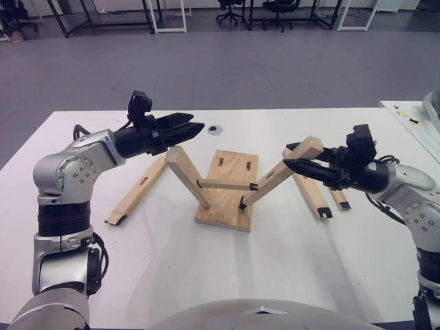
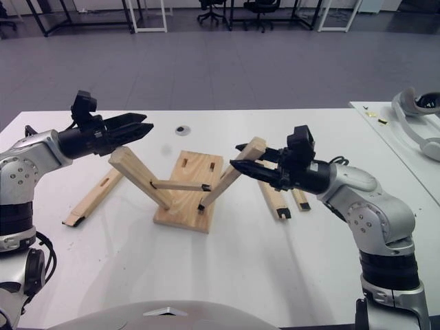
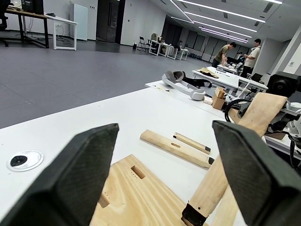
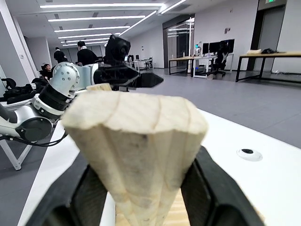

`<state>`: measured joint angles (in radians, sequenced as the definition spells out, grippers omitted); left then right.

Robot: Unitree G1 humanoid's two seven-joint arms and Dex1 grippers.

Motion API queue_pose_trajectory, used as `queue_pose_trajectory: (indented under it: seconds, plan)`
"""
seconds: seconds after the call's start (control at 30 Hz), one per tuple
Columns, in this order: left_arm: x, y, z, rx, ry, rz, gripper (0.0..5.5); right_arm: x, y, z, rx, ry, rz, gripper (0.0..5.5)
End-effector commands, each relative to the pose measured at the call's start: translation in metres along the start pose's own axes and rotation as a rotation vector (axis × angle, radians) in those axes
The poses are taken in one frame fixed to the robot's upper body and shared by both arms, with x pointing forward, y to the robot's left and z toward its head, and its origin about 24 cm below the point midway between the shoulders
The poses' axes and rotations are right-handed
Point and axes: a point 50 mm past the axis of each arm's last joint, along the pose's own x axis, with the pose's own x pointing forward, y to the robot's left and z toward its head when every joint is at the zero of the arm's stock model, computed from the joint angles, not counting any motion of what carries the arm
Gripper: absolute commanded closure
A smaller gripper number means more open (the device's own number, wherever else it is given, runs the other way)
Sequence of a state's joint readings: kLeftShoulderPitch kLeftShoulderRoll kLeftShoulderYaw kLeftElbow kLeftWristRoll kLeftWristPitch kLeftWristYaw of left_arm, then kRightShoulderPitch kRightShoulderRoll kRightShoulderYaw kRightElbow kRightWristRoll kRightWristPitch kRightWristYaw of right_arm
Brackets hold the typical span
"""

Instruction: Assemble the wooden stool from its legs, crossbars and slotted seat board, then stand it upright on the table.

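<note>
White desk (image 1: 309,275) in an open office hall, grey floor and rolling chairs beyond. Flat at desk centre, slotted seat board (image 1: 236,168), slots facing up. Propped on the board in a wide V, two legs, one crossbar (image 1: 225,184) fixed to the left leg only: left leg (image 1: 185,172) leaning left, right leg (image 1: 278,177) leaning right, lower ends down on the board's near half. Seating of those ends in the slots: not discernible. Right gripper (image 1: 287,155) pinching the right leg near its top end. Left gripper (image 1: 196,125) spread wide, hovering just above the left leg's top end, touching nothing. Flat on the desk and unfitted: third leg (image 1: 136,191) left of the board, fourth leg (image 1: 313,196) and a short crossbar (image 1: 339,199) side by side to the right. Cable grommet (image 1: 216,128) on the far side of the board. Progress, judged from the layout, somewhere short of halfway: one leg pair brought to the board, not yet joined. Left to do, by the look of it: joining and seating that pair, joining and fitting the second pair with the other crossbar, then turning the stool onto its feet.
</note>
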<state>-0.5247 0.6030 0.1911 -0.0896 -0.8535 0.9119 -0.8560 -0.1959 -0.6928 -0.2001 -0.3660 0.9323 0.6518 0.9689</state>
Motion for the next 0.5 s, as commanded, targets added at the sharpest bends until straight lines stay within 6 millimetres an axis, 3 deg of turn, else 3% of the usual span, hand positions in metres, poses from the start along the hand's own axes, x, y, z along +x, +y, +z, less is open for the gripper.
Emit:
queue_pose_trajectory:
  seconds: [0.03, 0.5]
  plan:
    - [0.0, -0.002, -0.002, -0.005, 0.019, -0.003, 1.83, -0.001, -0.001, 0.01, -0.023, -0.05, 0.01, 3.43]
    - [0.001, -0.002, -0.002, 0.002, 0.016, -0.013, 1.83, 0.0, -0.006, -0.009, 0.001, 0.019, 0.009, 3.43]
